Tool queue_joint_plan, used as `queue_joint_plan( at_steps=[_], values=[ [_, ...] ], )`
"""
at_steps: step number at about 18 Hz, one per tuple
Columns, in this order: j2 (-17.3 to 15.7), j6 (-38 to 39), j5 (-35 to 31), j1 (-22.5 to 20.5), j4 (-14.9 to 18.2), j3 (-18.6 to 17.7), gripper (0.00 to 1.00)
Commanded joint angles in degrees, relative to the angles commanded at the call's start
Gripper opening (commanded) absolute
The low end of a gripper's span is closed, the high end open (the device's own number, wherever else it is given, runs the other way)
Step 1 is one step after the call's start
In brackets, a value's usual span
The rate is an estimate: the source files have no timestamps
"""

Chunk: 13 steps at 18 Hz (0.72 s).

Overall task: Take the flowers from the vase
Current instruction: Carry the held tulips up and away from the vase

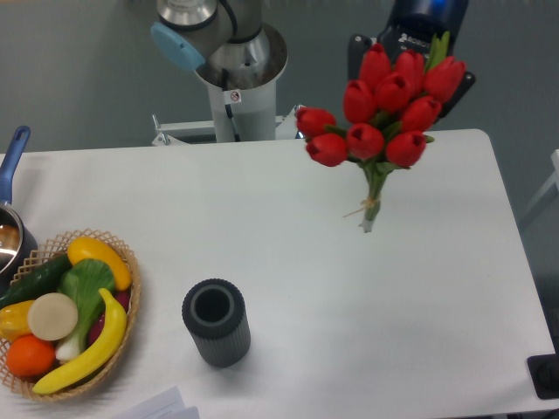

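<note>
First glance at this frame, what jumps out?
The bunch of red tulips with green stems hangs in the air over the far right of the white table, its tops in front of the dark gripper. The small dark grey ribbed vase stands empty near the front, right of the wicker basket of fruit and vegetables.

Claw [425,54] fingers hidden behind flowers [384,105]; arm cut by top edge; grip indiscernible.
</note>
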<state>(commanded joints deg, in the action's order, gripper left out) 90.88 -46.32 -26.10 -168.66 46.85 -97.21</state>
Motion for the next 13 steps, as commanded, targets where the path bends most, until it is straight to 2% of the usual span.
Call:
queue_joint_plan(
  at_steps=[13],
  values=[
    [0.0,-0.09,-0.18,-0.44,0.0,-1.14,0.48]
  ],
)
